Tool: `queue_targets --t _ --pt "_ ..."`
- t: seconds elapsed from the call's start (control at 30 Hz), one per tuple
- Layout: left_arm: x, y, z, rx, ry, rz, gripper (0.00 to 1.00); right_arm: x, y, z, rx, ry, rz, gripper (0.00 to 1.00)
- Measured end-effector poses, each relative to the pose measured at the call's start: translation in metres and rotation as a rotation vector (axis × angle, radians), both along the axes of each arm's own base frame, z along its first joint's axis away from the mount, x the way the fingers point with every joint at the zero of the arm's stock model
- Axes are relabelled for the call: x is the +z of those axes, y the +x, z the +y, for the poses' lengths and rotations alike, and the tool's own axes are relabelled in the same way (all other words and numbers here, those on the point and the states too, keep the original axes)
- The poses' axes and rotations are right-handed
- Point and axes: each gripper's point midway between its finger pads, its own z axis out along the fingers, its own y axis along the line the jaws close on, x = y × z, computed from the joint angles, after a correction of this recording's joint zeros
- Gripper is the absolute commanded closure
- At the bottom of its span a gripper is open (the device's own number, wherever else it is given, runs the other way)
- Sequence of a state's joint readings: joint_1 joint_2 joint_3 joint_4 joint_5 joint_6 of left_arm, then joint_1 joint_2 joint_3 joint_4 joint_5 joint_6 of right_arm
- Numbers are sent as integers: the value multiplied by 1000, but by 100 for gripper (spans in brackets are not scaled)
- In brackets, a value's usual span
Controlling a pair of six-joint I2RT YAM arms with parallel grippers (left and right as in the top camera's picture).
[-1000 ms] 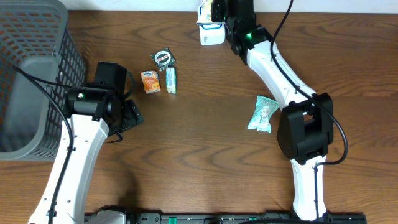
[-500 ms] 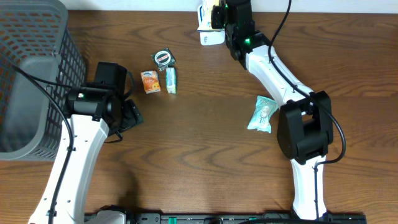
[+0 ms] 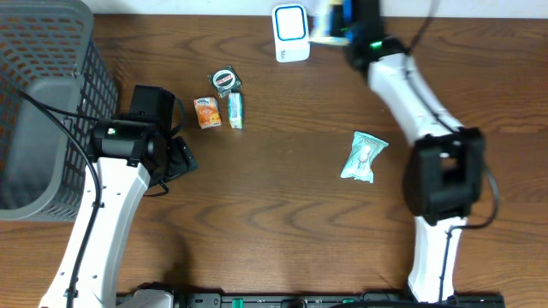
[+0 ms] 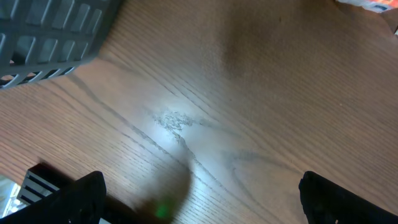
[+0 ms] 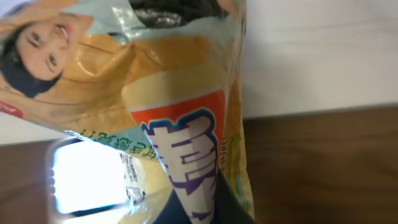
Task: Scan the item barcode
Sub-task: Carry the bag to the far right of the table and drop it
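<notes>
While the right gripper pinches a yellow snack packet, it holds it just beside the white scanner at the far edge of the table.
Blur in the overhead view hides the grip itself, so the packet seems clamped rather than plainly so. The right wrist view is filled with its printed front and the scanner's bright screen. The left gripper hangs spread wide above the table near the grey basket. A green pouch lies well apart.

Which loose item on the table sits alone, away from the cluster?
The pale green pouch, right of centre. The round tin, orange packet and small green box sit bunched together further left.
</notes>
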State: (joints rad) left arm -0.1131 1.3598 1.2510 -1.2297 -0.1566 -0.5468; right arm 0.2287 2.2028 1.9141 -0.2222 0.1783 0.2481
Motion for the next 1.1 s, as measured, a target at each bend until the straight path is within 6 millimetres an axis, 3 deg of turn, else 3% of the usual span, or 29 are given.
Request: queue_targets --t 0.07,0.23,0.3,0.4,0.43,0.47,0.5,0.57,0.6,0.7,0.8,0.93,1.1 --pt "0 0 0 0 0 0 2 7 -7 -55 -86 -50 43 99" --pt "0 0 0 0 0 0 3 16 -39 -166 -234 -206 167 99" --pt "0 0 0 0 0 0 2 7 -57 -206 -269 -284 255 99" --pt "0 0 0 0 0 0 3 -7 -79 -248 -291 -349 365 99" --pt "0 0 0 0 0 0 3 -10 -87 -262 -302 -364 395 92" --pt "0 0 0 0 0 0 2 -12 -91 -272 -312 -370 411 73" --pt "0 0 0 0 0 0 2 -13 -97 -284 -325 -374 428 45" --pt "0 0 0 0 0 0 2 -17 -107 -303 -341 -375 458 5" --pt "0 0 0 0 0 0 2 -19 -112 -310 -346 -368 473 1" --pt "0 0 0 0 0 0 3 -26 -122 -323 -339 -325 503 1" --pt "0 0 0 0 0 0 3 -31 -126 -321 -317 -268 513 1" --pt "0 0 0 0 0 0 2 -37 -123 -301 -251 -192 517 1" --pt "0 0 0 0 0 0 3 -45 -119 -253 -108 -78 529 5"
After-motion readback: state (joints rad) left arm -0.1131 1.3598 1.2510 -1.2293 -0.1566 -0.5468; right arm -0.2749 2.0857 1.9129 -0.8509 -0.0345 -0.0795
